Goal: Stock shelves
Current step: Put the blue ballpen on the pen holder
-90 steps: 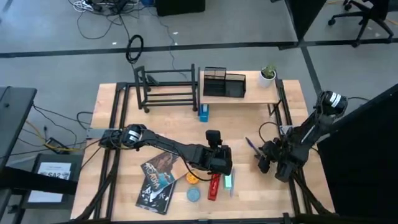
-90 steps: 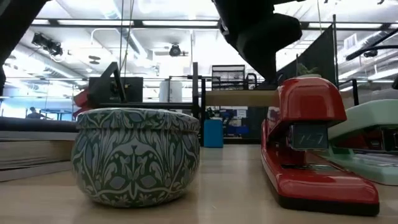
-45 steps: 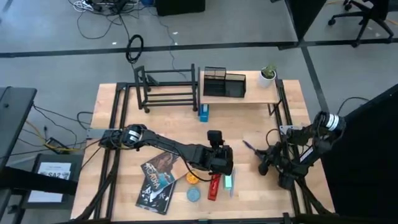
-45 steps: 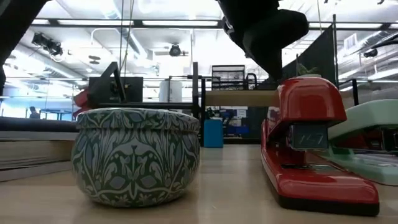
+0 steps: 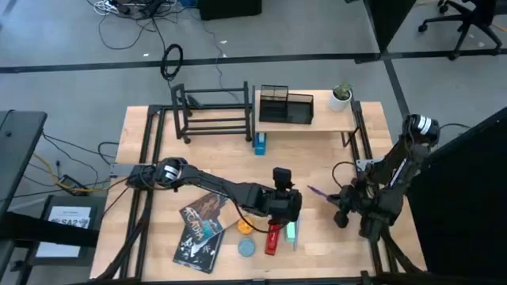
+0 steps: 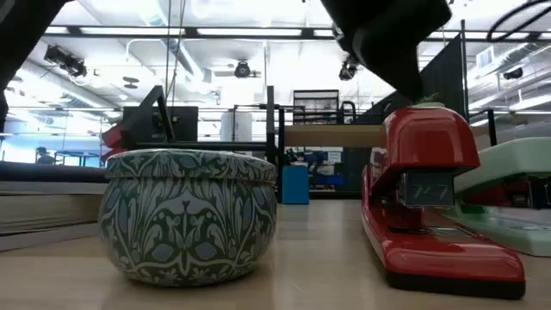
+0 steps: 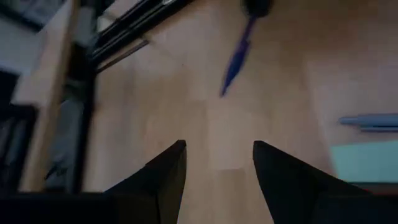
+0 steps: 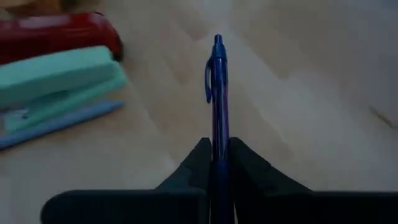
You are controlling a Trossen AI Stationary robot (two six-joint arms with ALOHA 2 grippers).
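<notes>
My right gripper point(image 5: 339, 207) point(image 8: 216, 142) is low over the table's right half, shut on a blue pen point(image 5: 318, 192) point(image 7: 236, 57). The pen sticks out toward my left gripper point(image 5: 295, 207) point(image 7: 214, 146), which hangs open over bare wood just beyond the far ends of a red stapler point(image 5: 273, 237) point(image 6: 422, 202) and a mint stapler point(image 5: 291, 232) point(image 8: 59, 78). The shelves stand at the far edge. They are a black tube rack point(image 5: 212, 115) and a wooden plank on thin black legs point(image 5: 317, 123). My right gripper pinches the pen's writing-tip half point(image 8: 217, 134) between its two fingers. The fingers come about level from the table's right side and lie along the pen. The clip end point(image 8: 215, 59) points out ahead of them, toward the table's left. Whether that end is clear of the wood does not show.
A black mesh organizer point(image 5: 285, 104) and a small potted plant point(image 5: 341, 96) stand on the plank, a blue box point(image 5: 259, 144) in front of it. Near the front edge lie a book point(image 5: 202, 228), a patterned tin point(image 5: 246, 248) point(image 6: 189, 215), an orange disc point(image 5: 245, 227) and a light blue pen point(image 8: 59, 124).
My left gripper has shifted a little toward the table's right edge, still open. My right gripper has carried the pen slightly toward the near edge while its arm swung out and back.
</notes>
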